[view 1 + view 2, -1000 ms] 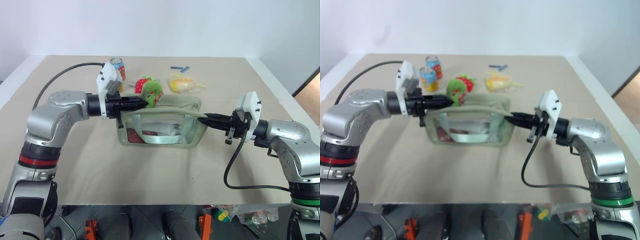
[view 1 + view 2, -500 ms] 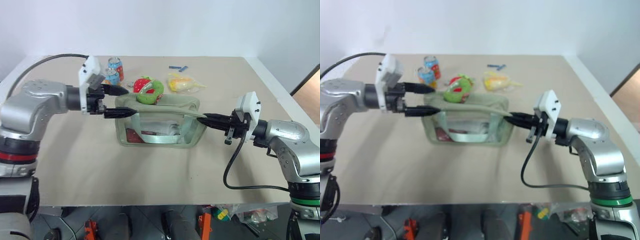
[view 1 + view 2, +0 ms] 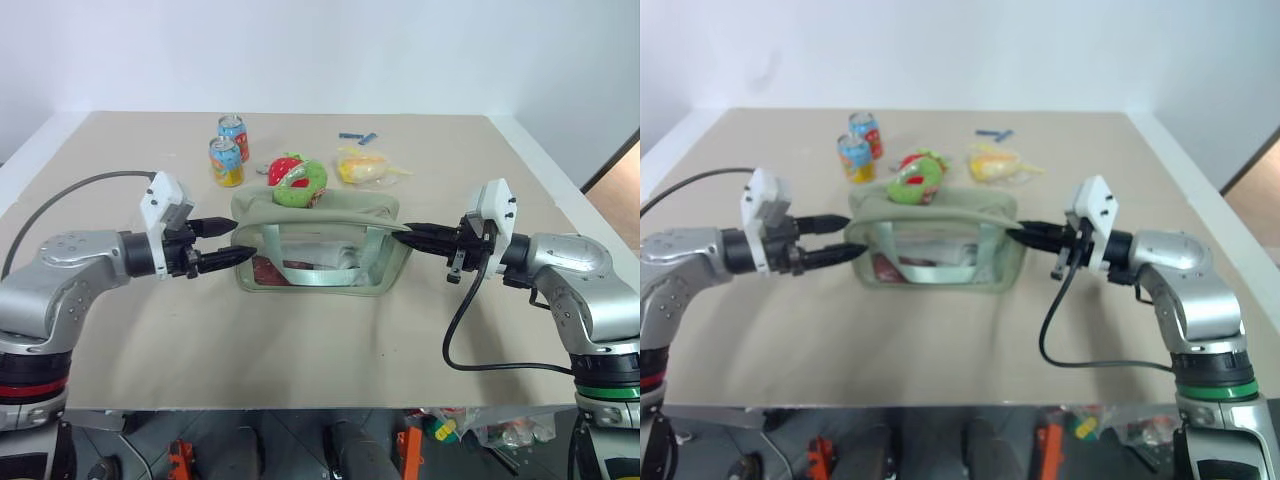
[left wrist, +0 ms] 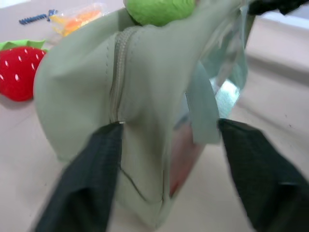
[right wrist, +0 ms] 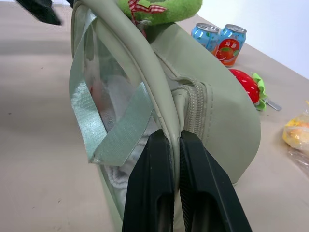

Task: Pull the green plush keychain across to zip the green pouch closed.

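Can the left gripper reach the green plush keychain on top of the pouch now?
Probably yes. The left gripper is open beside the pouch end, and nothing stands between it and the keychain.

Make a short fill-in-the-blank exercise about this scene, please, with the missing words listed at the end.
1. The right gripper is shut on the edge of the green ____.
2. The green plush keychain rests on ____ of the pouch.
3. The left gripper has its fingers ____, one on each side of the pouch's end.
4. Behind the pouch stand ____ drink cans.

Missing words: pouch; top; open; two
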